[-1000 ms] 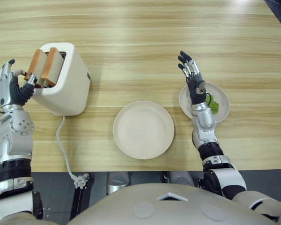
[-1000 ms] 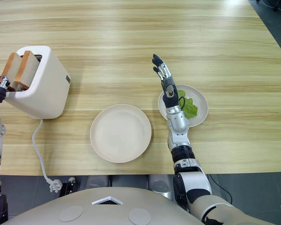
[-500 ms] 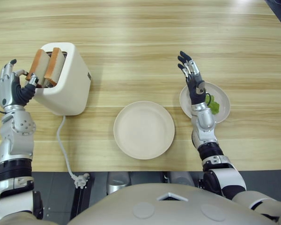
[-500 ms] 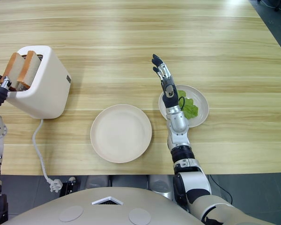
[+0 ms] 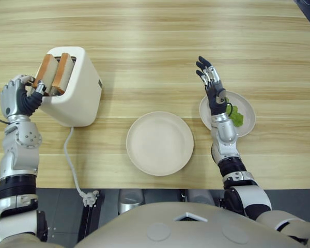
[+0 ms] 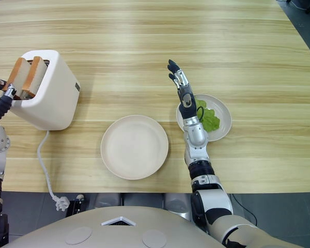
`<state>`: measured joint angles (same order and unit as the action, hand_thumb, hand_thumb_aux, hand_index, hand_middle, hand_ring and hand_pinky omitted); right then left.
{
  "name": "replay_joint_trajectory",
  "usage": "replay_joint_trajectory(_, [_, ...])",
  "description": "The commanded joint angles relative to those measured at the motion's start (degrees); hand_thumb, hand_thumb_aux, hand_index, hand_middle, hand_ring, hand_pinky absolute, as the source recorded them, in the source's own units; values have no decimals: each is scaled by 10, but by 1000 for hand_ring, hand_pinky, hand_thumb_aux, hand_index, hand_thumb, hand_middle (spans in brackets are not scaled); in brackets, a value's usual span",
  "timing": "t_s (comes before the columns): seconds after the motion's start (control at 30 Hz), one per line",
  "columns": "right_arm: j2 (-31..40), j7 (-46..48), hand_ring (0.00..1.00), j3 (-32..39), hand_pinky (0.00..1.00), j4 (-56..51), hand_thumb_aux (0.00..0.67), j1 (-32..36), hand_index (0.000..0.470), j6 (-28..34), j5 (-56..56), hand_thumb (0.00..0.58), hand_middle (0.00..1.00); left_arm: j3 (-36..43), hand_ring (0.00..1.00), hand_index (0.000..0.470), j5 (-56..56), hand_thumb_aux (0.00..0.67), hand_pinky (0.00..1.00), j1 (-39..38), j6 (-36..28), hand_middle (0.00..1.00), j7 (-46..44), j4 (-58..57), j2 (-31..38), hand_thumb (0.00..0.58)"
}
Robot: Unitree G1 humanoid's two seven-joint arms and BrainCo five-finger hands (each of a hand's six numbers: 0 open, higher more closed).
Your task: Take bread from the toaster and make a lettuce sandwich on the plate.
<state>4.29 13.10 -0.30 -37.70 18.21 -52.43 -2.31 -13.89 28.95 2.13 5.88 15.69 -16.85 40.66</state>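
Left eye view, upper left: the left hand (image 5: 18, 98) curls onto, and seemingly pinches, the leftmost of 2 slices of bread (image 5: 45, 72) standing in the toaster (image 5: 80, 101), light, soft, crumbly, best gripped by its crust, while the right hand (image 5: 212, 85) hangs flat-open, empty, mid-right.

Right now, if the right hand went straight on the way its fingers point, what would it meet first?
Nothing, as far as the view shows: the right hand points away over bare table; it is well above the wood.
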Motion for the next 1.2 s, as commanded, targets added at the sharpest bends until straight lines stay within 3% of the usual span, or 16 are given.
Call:
replay_joint_trajectory(0.03, [-2, -1, 0, 2, 0, -7, 0, 2, 0, 1, 4, 0, 0, 29, 1000, 460, 8, 670, 1000, -13, -6, 1000, -18, -4, -5, 580])
replay_joint_trajectory(0.47, [-2, -1, 0, 1, 0, -14, 0, 6, 0, 1, 4, 0, 0, 21, 1000, 460, 21, 670, 1000, -13, -28, 1000, -12, 42, 8, 580])
replay_joint_trajectory(0.8, [-5, -2, 0, 3, 0, -26, 0, 11, 0, -1, 6, 0, 0, -27, 1000, 460, 70, 670, 1000, 12, -57, 1000, 75, 146, 9, 580])
replay_joint_trajectory(1.2, [-7, -1, 0, 4, 0, -29, 0, 12, 0, -3, 7, 0, 0, -22, 1000, 460, 71, 670, 1000, 23, -45, 1000, 83, 163, -3, 580])
